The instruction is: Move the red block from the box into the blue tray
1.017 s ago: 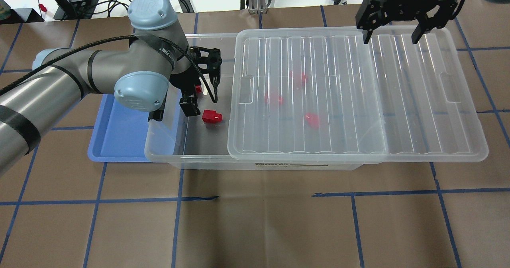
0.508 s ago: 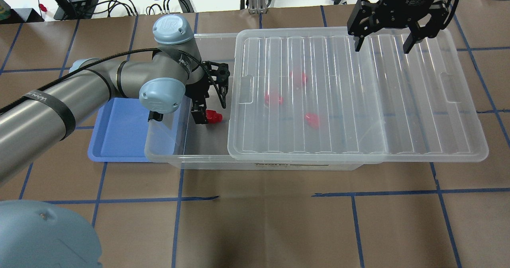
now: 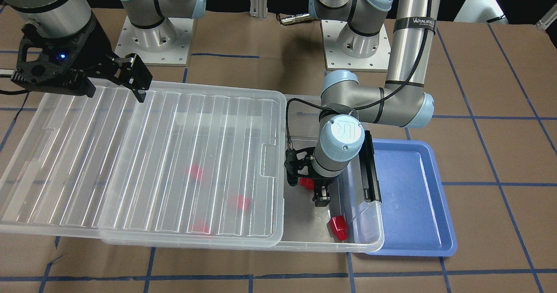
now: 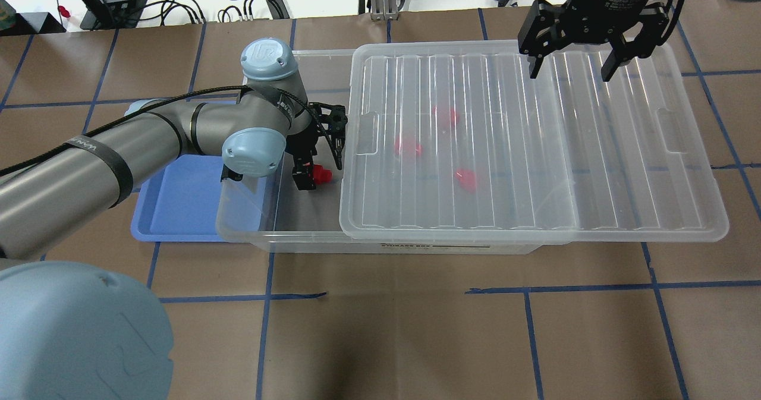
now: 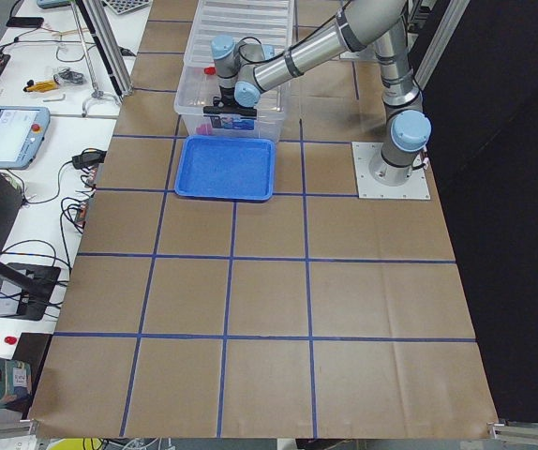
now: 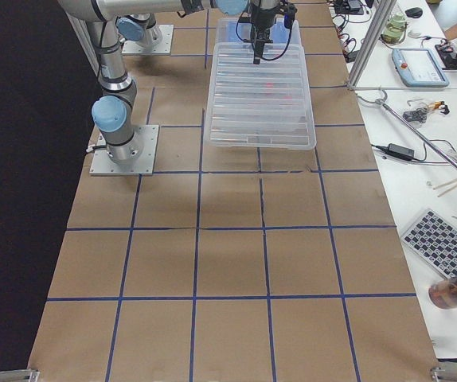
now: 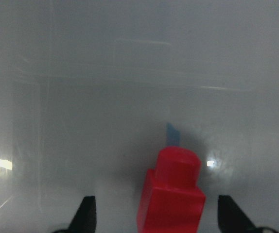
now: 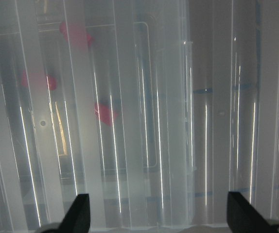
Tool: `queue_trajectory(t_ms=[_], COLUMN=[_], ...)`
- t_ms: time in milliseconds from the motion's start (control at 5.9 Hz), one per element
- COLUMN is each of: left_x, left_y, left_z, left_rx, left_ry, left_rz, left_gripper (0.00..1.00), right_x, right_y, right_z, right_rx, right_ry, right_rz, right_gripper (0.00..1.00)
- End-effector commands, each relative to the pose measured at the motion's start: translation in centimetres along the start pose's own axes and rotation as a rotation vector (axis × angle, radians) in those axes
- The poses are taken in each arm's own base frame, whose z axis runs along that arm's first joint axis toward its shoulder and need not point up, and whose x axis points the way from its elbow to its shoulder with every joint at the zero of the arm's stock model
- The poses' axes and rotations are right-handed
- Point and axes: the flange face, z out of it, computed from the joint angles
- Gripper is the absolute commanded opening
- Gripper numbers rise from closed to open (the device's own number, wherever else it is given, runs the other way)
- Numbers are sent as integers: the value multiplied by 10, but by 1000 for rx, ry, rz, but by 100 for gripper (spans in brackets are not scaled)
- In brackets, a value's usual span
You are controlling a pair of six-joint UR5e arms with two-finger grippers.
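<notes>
My left gripper (image 4: 316,163) is open, low in the uncovered end of the clear box (image 4: 297,233). Its fingertips (image 7: 87,216) stand on both sides of a red block (image 7: 172,196) with gaps, not touching it. That block also shows in the overhead view (image 4: 322,176) and the front view (image 3: 307,183). Another red block (image 3: 338,227) lies by the box wall. Three more (image 4: 408,147) lie under the lid (image 4: 594,150). The blue tray (image 4: 178,204) sits beside the box, partly under its end. My right gripper (image 4: 569,67) is open and empty above the lid's far edge.
The ribbed lid (image 3: 130,153) is slid sideways, covering most of the box and overhanging its end. The black latch bar (image 3: 370,171) stands at the box's open end, next to the left wrist. Brown table paper with blue tape lines surrounds it all.
My left arm has lowered, bringing the open gripper down around the red block. My right gripper has shifted slightly left over the lid.
</notes>
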Motion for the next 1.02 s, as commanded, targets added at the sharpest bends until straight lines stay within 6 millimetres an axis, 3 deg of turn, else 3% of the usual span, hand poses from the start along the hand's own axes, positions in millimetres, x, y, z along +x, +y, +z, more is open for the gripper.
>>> queue_trajectory(t_ms=[0,169,339,847], left_x=[0,0,0,32], left_y=[-1,-1,-5,11], left_z=[-2,-7,-31,-186], left_rx=[-6,-5,2,22], left_ry=[-14,-20,-48,-118], left_rz=[10,10,14,-26], left_gripper=[15,0,0,0], right_x=[1,0,0,0], right_y=[0,0,0,0], right_z=[0,1,1,1], right_rx=[-1,-2,-2,-2], right_ry=[0,-1,-1,-1], right_rz=[-1,-2,-4,-4], right_gripper=[100,100,100,100])
